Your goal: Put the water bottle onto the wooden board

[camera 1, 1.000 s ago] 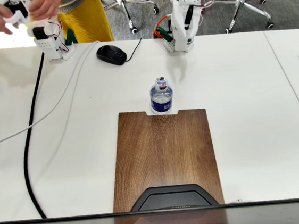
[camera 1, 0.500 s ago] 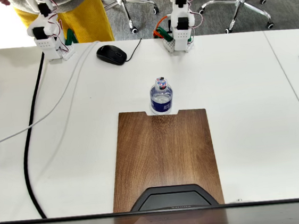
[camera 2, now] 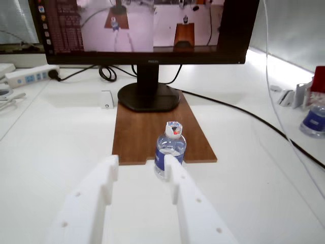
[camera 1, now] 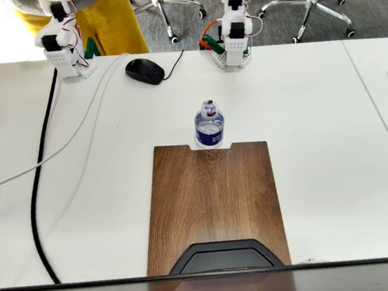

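Water bottle [camera 1: 209, 125] unmoved, off board [camera 1: 212, 202]

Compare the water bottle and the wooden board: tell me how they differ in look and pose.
The water bottle is clear plastic with a dark blue label; the wooden board is opaque dark brown with visible grain. The bottle stands upright; the board lies flat. The bottle is small and round; the board is large and rectangular. In the fixed view the bottle sits in the board's notch, on the white table, which both rest on.
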Motion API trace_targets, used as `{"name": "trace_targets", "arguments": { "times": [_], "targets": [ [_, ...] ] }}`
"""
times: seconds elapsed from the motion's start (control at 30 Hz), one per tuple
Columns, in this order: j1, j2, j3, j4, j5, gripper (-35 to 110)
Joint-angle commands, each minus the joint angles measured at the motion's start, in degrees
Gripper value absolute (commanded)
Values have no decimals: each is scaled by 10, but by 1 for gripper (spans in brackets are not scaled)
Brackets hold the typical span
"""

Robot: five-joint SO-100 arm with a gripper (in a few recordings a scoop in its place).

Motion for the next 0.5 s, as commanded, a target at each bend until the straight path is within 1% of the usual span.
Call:
{"name": "trace_targets", "arguments": {
  "times": [0.0, 0.23, 0.4, 0.47],
  "targets": [
    [15, 5, -25, 14, 4, 13],
    [99, 5, 9, 15, 2, 14],
    [113, 4, 33, 15, -6, 15],
    [113, 4, 48, 16, 9, 14]
  ]
}}
